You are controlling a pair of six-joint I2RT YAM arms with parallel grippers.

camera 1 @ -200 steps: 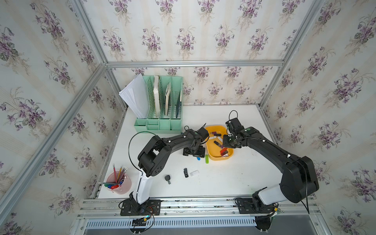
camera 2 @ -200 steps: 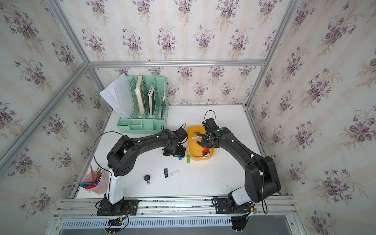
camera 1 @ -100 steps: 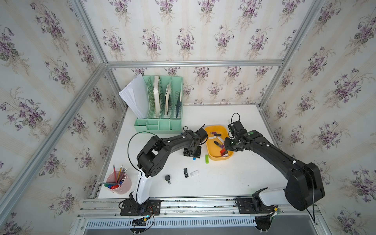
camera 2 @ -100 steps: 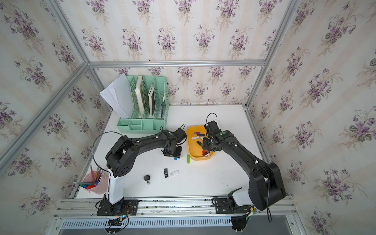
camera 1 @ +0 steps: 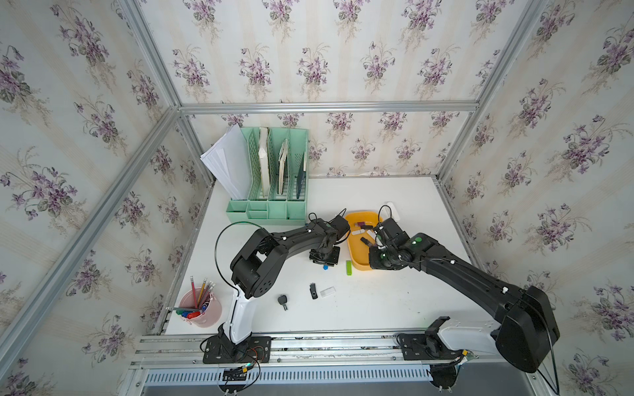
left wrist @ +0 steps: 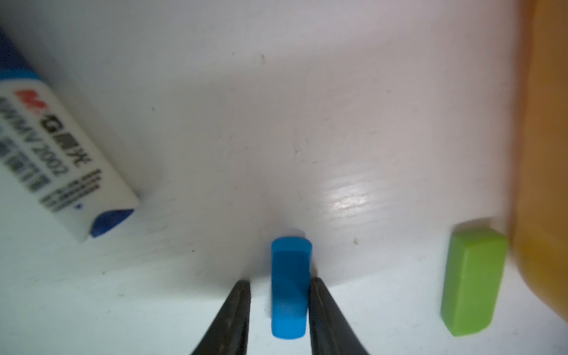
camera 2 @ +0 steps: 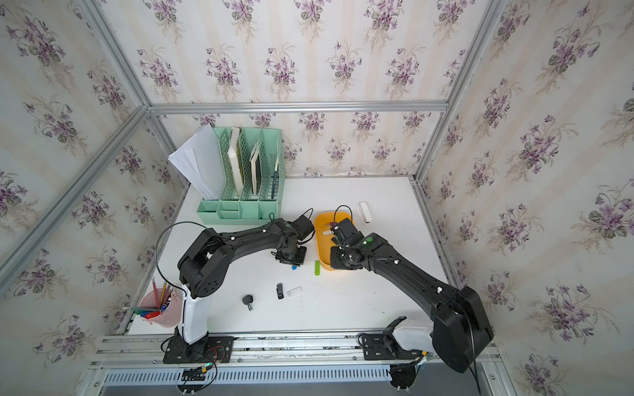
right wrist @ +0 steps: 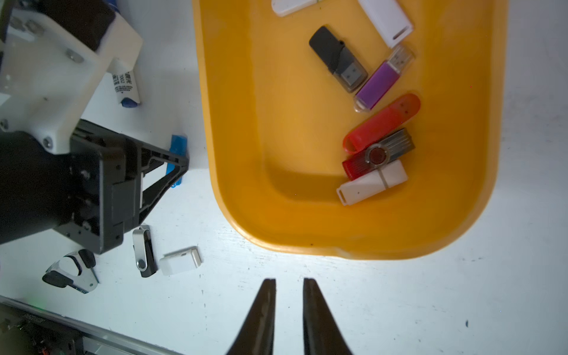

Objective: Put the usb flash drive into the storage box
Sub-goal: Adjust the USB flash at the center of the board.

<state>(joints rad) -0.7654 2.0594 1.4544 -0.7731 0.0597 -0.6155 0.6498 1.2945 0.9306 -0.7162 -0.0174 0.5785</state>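
While the right hand (right wrist: pixel 289 281), empty and slightly parted, has withdrawn from the box (right wrist: pixel 384 250), the left hand (left wrist: pixel 280 281) has narrowed round the blue drive (left wrist: pixel 289 307), nearly clenched for pickup.

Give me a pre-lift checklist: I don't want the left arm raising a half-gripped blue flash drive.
1. Blue flash drive sits between the left tool's fingers: ok.
2. Both fingers touch it: not ok, a gap shows on one side.
3. Green flash drive is clear of the grasp: ok, it lies apart, beside the storage box.
4. Storage box has bare floor free: ok.
5. Right tool is empty: ok, nothing between its fingers.
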